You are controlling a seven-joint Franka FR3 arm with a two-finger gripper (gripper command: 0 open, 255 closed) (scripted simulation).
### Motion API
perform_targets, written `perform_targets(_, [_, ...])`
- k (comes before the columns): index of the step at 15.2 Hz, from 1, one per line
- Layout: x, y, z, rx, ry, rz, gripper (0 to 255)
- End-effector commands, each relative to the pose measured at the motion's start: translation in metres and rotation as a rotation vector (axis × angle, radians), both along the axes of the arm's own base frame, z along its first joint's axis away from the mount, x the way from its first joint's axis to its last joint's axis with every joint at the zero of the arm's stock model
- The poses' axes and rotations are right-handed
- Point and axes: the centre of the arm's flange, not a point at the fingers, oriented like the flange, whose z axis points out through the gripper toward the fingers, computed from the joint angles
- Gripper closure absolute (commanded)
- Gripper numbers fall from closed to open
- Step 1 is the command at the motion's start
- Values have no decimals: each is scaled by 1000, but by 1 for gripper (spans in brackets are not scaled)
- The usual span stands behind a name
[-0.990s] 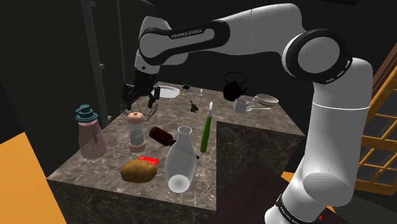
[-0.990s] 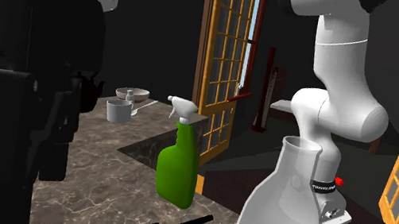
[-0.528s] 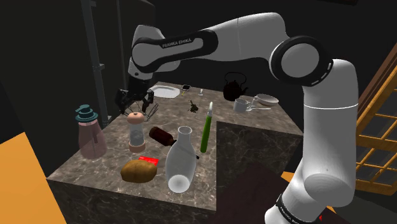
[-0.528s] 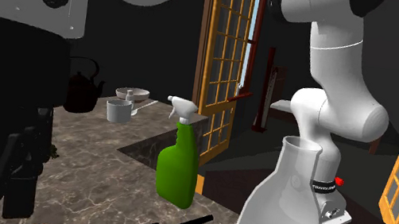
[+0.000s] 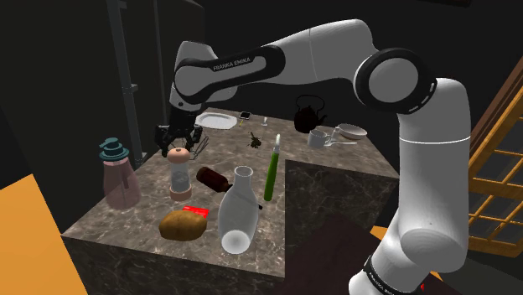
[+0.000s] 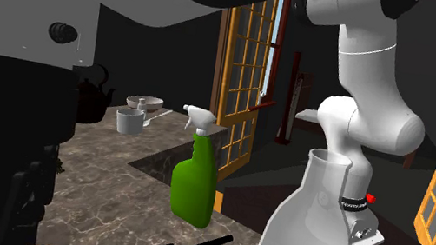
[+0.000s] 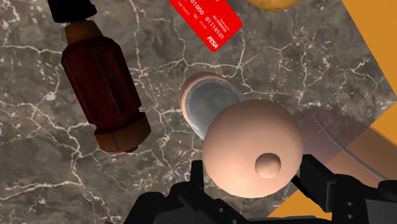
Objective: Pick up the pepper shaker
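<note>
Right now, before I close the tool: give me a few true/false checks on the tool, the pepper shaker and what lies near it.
1. The tool is open, with one finger on each side of the pepper shaker's rounded top. True.
2. The pepper shaker lies on its side. False: it stands upright on the counter.
3. A dark red bottle lies on the counter beside the shaker. True.
4. The red card is tucked under the shaker. False: it lies flat on the counter, apart from the shaker and near the potato.
</note>
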Motion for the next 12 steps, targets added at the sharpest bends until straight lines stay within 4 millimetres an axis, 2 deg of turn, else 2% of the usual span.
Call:
perform_targets(1, [0, 0, -1, -1, 2, 0, 255])
perform_targets(6, [0, 0, -1, -1, 2, 0, 255])
perform_targets(12, [0, 0, 31, -1, 2, 0, 255])
